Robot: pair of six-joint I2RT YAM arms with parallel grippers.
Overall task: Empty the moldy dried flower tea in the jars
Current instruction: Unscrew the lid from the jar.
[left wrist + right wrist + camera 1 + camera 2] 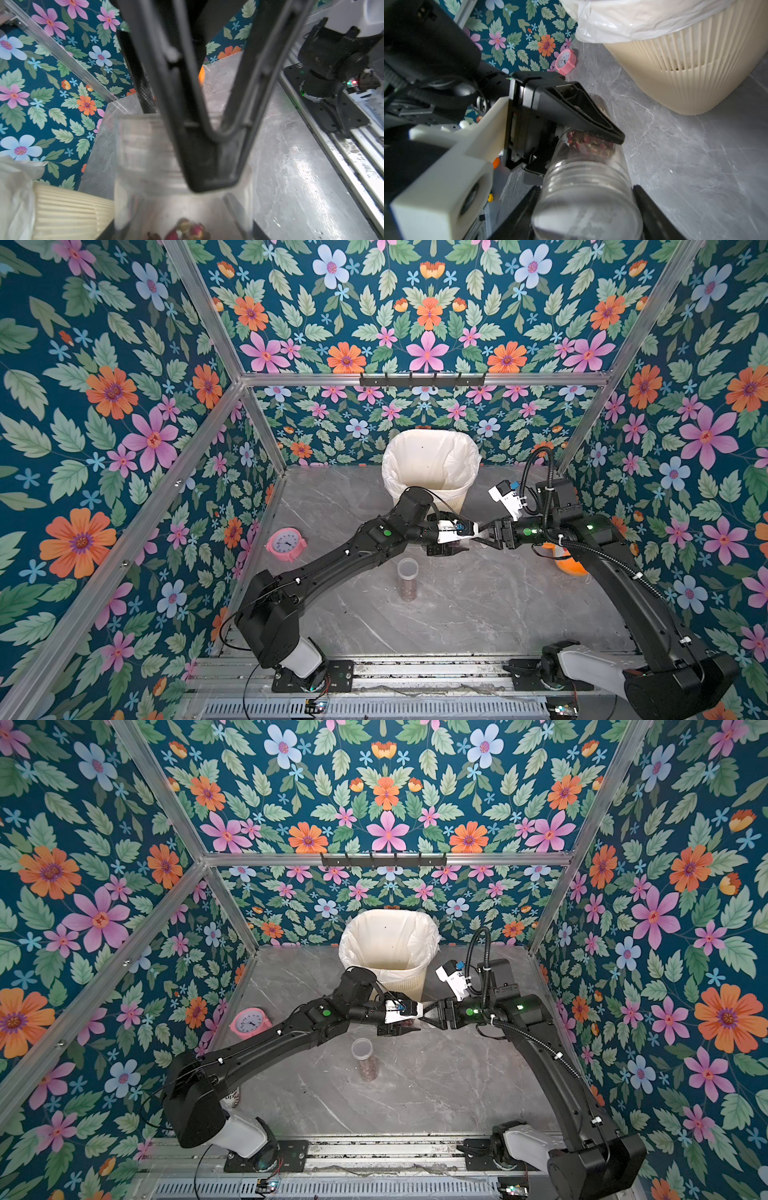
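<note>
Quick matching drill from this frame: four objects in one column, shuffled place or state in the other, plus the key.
1 pink clock
2 standing jar
3 cream bin
4 held jar

A lined with a white bag
B on its side in the left gripper
C upright on the table, nothing gripping it
D at the table's left edge

Pairs: 1-D, 2-C, 3-A, 4-B

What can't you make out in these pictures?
Held jar: mostly hidden under left gripper and right gripper, both top views.
Whether it is capped: blurred, both wrist views.
Whether the right gripper grips it: fingers cut off, right wrist view's edge.
Orange thing: behind right arm, in a top view.
</note>
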